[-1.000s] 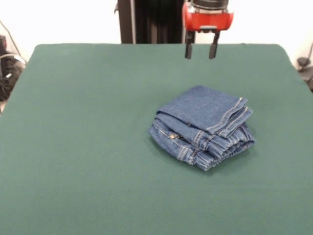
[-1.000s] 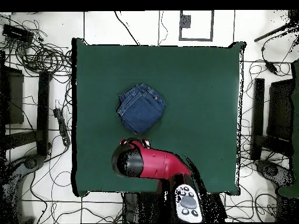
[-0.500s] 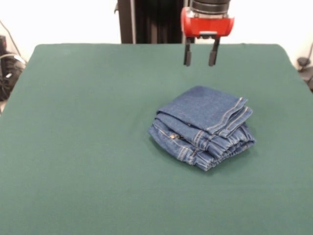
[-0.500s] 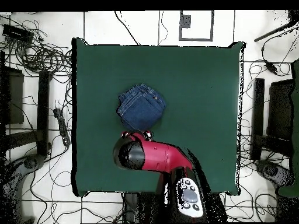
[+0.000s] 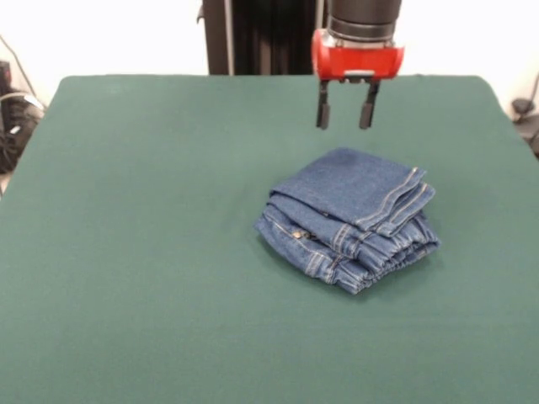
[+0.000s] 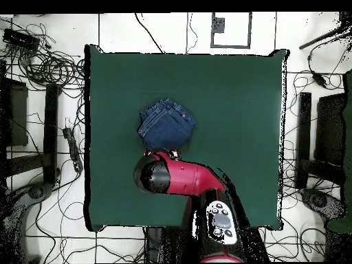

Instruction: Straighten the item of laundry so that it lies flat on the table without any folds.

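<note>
The small blue denim jeans lie folded into a thick bundle on the dark green table, right of centre in the front view, with stacked hems and gathered waistband at the near right side. In the overhead view the jeans sit left of the table's middle. My gripper is open and empty, its two black fingers pointing down, hanging above the table just behind the bundle's far edge. In the overhead view the red arm covers the gripper and reaches the bundle's near edge.
Cables and dark equipment lie on the floor round the table. The black pedestal stands behind the table's far edge. Green cloth stretches wide to the left of the jeans.
My gripper has come down and moved forward towards the jeans, still open. The jeans have not moved.
</note>
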Controlling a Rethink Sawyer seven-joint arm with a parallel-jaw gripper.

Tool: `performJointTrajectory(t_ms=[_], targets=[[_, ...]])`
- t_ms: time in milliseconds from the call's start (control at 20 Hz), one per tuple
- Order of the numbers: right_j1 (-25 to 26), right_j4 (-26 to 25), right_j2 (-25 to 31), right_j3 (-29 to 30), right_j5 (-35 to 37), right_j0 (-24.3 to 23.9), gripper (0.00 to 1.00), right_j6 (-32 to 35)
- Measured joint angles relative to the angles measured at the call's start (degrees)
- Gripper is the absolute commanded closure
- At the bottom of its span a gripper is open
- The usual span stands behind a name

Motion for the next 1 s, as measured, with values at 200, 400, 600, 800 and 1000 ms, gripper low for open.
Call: performJointTrajectory(t_ms=[200,400,600,800,1000], targets=[[0.35,-1.51,0.01,-0.71,0.00,0.09,0.00,0.00],[0.85,-2.73,0.06,-1.10,0.00,-0.06,0.00,0.00],[1.20,-3.83,0.26,-1.10,0.00,-0.58,0.00,0.00],[1.24,-4.26,0.31,-1.10,0.00,-0.66,0.00,0.00],[1.24,-4.63,0.31,-1.11,0.00,-0.62,0.00,0.00]])
